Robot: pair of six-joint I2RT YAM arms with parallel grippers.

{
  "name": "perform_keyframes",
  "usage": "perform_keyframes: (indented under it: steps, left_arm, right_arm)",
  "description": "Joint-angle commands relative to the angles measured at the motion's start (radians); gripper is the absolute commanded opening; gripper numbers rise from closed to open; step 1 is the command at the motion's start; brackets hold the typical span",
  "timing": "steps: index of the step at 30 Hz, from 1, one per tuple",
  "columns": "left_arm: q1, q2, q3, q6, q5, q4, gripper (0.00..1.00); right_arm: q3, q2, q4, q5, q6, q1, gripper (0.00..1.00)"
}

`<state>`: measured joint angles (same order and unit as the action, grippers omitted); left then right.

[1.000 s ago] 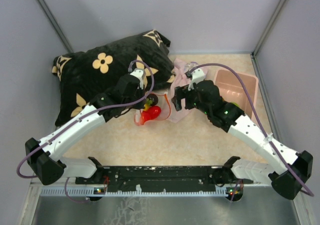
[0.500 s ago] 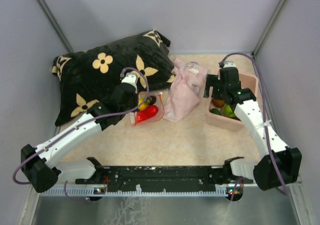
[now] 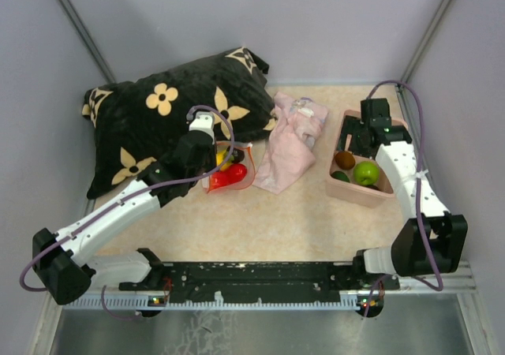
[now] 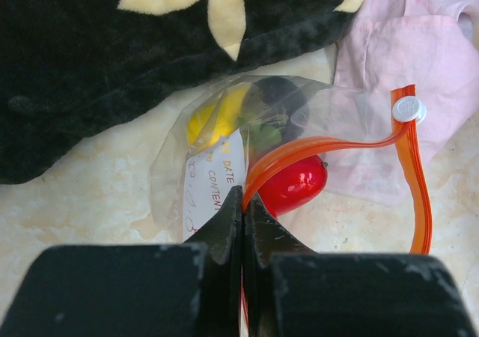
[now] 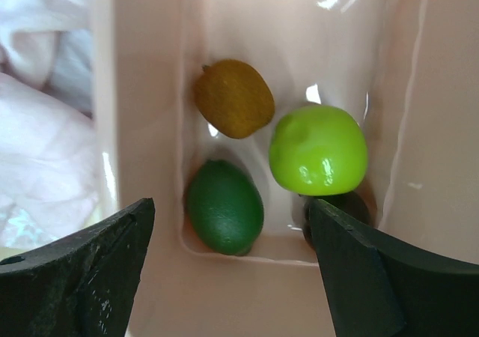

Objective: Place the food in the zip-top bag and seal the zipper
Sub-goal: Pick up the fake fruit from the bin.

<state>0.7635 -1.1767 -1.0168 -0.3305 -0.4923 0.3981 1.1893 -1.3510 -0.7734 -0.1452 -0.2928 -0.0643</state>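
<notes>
Finding: a robotics test cell. Plain grey panels (image 3: 276, 16) on metal struts (image 3: 80, 28) enclose a beige table (image 3: 260, 221) on three sides. A black rail (image 3: 260, 274) at the table's near edge carries the left arm (image 3: 118, 209) and right arm (image 3: 402, 173). Props on the table: pillow (image 3: 158, 118), bin (image 3: 355, 193).

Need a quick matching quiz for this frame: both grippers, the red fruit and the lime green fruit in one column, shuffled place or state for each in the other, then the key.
Column A
1. left gripper
2. right gripper
3. red fruit
4. lime green fruit

Column B
a. open, over the pink bin
b. lying in the pink bin
c. shut on the mouth edge of the zip-top bag
d. inside the zip-top bag

Pairs: 1-c, 2-a, 3-d, 4-b
</notes>
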Motion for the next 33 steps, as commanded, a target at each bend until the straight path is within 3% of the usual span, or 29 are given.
perform_keyframes:
  steps: [1, 10, 17, 25, 33]
  left_arm:
    - [0.000, 0.003, -0.021, 0.021, -0.040, -0.029, 0.00]
    - [0.002, -0.016, -0.060, 0.014, -0.044, -0.003, 0.00]
    - [0.002, -0.003, -0.066, 0.014, -0.056, -0.007, 0.00]
    - [0.000, -0.013, -0.071, -0.003, -0.039, -0.005, 0.00]
    - [0.000, -0.009, -0.064, -0.006, -0.043, -0.015, 0.00]
  right_arm:
    - [-0.019, -0.057, -0.028, 0.046, 0.009, 0.049, 0.85]
    - [-0.007, -0.245, -0.073, 0.040, 0.053, 0.066, 0.89]
    - [-0.016, -0.356, 0.002, 0.042, 0.030, 0.066, 0.89]
    - [-0.022, -0.373, 0.155, -0.043, -0.011, 0.066, 0.89]
    - [0.089, -0.361, 0.241, -0.112, -0.013, 0.077, 0.89]
